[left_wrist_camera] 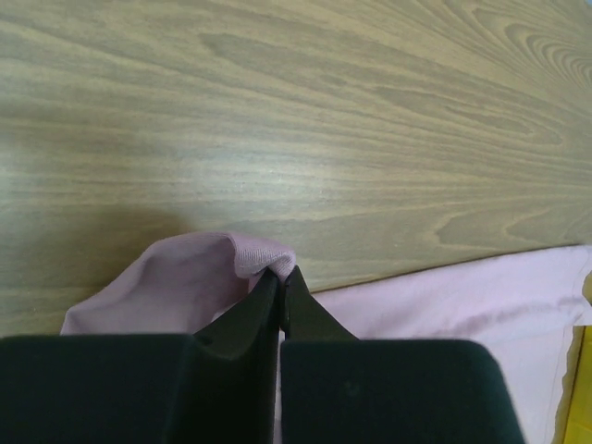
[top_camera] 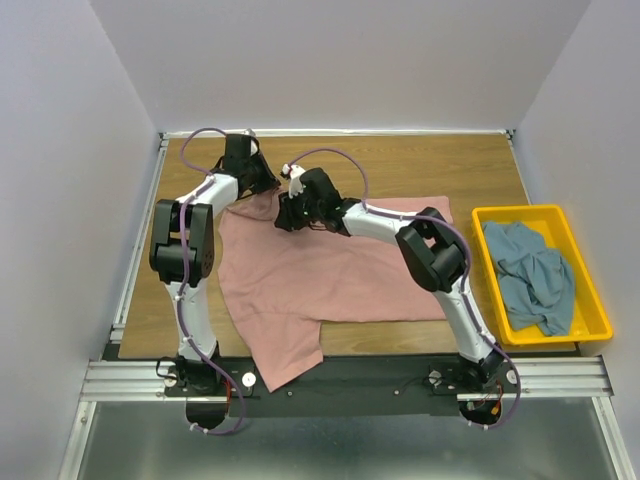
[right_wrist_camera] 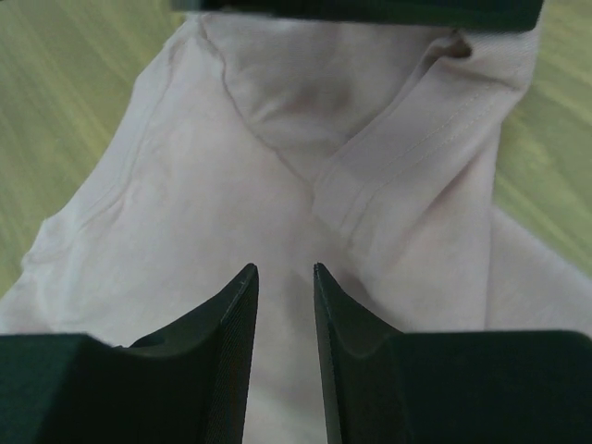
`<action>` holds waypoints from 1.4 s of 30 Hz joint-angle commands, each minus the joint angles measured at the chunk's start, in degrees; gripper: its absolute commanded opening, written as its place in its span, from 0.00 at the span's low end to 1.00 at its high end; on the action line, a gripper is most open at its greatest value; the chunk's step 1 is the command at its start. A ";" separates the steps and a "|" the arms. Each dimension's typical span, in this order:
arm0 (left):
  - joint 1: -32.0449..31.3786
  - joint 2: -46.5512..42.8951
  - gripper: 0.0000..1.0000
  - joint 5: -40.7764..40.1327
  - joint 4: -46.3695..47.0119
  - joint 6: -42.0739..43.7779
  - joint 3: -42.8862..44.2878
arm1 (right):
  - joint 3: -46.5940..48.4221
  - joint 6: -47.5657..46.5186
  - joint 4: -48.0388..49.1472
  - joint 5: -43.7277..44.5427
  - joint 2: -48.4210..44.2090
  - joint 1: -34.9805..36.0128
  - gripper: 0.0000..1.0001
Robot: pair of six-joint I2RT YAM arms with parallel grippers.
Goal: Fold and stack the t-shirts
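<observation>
The dusty-pink t-shirt (top_camera: 330, 270) lies spread on the wooden table (top_camera: 420, 165), one part hanging over the near edge. My left gripper (top_camera: 262, 187) is shut on a far-left edge of the pink t-shirt (left_wrist_camera: 199, 277), pinching a fold of cloth between its tips. My right gripper (top_camera: 287, 216) hovers just above the shirt's sleeve seam (right_wrist_camera: 370, 185), jaws a little apart with nothing between them. The blue-grey t-shirt (top_camera: 530, 272) lies crumpled in the yellow bin (top_camera: 592, 300) at the right.
The yellow bin stands at the table's right edge. White walls close in on three sides. Bare wood (left_wrist_camera: 305, 120) lies beyond the shirt at the back. The metal rail (top_camera: 350, 378) runs along the near edge.
</observation>
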 commanded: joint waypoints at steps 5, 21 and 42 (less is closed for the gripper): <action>0.54 2.96 0.07 1.76 -1.61 1.71 2.12 | 8.27 -2.00 0.96 7.50 7.42 0.22 0.38; 0.54 3.66 0.07 2.73 -2.05 2.50 0.28 | 9.16 -1.65 0.69 13.73 12.09 1.19 0.31; 1.33 0.24 0.07 1.41 -3.54 3.11 0.10 | 3.27 -2.00 0.69 7.68 0.05 1.19 0.01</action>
